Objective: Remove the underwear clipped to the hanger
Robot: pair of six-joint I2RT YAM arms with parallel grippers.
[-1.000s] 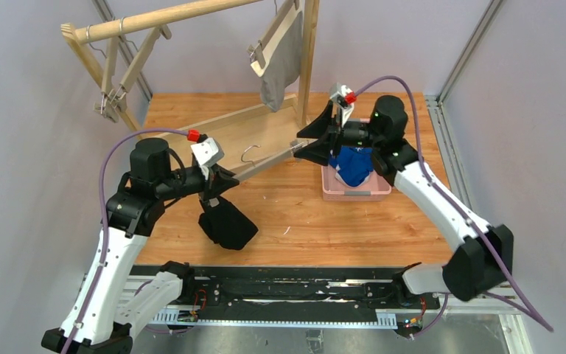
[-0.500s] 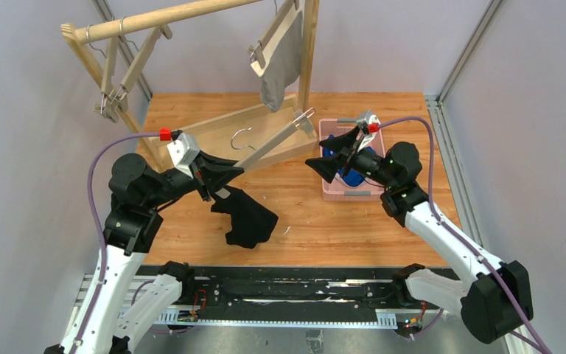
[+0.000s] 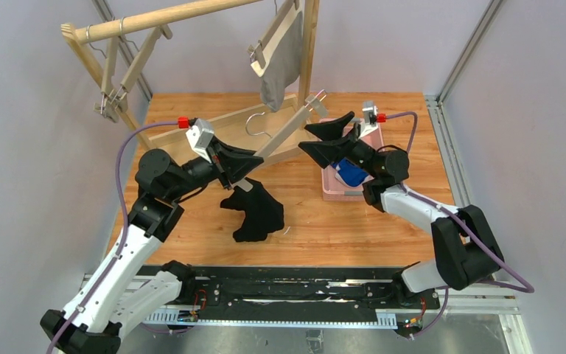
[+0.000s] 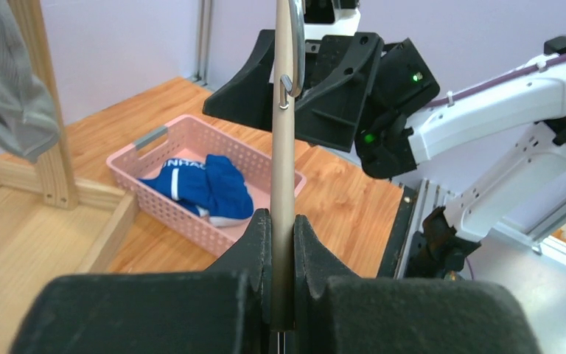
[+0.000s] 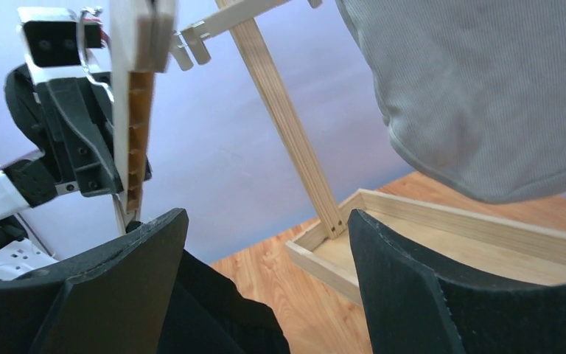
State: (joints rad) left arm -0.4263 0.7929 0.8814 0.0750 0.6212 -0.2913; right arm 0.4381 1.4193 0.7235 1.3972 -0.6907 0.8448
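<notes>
My left gripper (image 3: 254,164) (image 4: 282,247) is shut on the bar of a wooden hanger (image 3: 287,129) (image 4: 284,140), which slants up to the right. The black underwear (image 3: 256,212) (image 5: 214,306) hangs clipped from the hanger's lower end, just over the table. My right gripper (image 3: 306,139) (image 5: 265,280) stands open beside the hanger's upper end, with nothing between its fingers. The blue underwear (image 3: 351,174) (image 4: 210,184) lies in the pink basket (image 3: 332,190) (image 4: 155,193). The grey underwear (image 3: 281,63) (image 5: 486,88) hangs clipped to another hanger on the rack.
A wooden rack (image 3: 155,21) stands at the back, with a tray base (image 3: 214,129) and an upright post (image 3: 309,51). Two bare hangers (image 3: 114,81) hang at its left end. Grey walls close in both sides.
My left arm has carried the hanger and black underwear right and tilted the hanger upward. My right gripper has opened wider and swung from over the basket toward the hanger's upper end.
</notes>
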